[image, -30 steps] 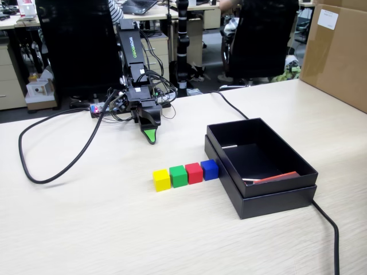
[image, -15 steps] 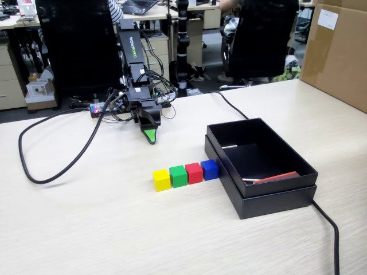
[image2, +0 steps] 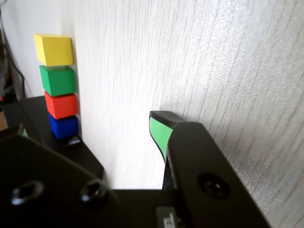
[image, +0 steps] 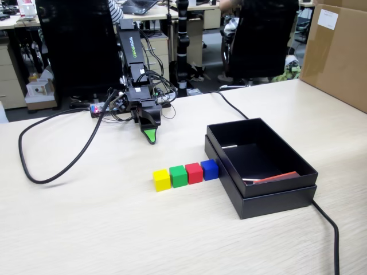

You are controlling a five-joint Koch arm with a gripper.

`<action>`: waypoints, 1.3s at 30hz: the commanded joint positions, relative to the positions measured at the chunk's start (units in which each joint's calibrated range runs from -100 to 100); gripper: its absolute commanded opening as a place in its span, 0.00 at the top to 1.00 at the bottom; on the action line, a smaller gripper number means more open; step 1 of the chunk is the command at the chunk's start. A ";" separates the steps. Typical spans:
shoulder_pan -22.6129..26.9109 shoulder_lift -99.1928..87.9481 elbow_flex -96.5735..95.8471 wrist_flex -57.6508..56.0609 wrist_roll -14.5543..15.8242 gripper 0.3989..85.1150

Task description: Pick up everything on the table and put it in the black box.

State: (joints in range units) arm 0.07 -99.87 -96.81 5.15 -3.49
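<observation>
Four cubes (image: 186, 174) in a touching row on table (image: 86, 229), box (image: 261, 166) touching row's right end, fixed view

My arm is a black five-joint hobby unit, folded low over its base at the far side of the desk in the fixed view. The upper link stands nearly upright and carries white lettering on its side. The forearm drops forward and down from it. My black gripper with the green-faced fingertip (image: 150, 136) points down at the surface, tip close to the wood or touching it; I cannot tell which. It holds nothing. In the wrist view the gripper (image2: 159, 128) shows two jaws, one with a green tip at centre and the other at left with a sliver of green, with the black housing and a screw head below. The jaws are apart in that view.
</observation>
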 commanded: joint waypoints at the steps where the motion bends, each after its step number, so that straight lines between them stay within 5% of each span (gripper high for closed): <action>1: 0.00 -0.13 -0.66 -3.46 -0.29 0.41; 13: -0.10 -0.13 0.52 -4.50 -0.10 0.44; 20: -0.73 5.03 24.09 -31.20 2.20 0.44; 27: -2.10 29.25 60.72 -58.93 3.71 0.44; 39: -3.76 75.49 107.05 -75.26 1.32 0.45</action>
State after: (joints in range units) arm -3.64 -29.71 0.96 -66.16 -1.83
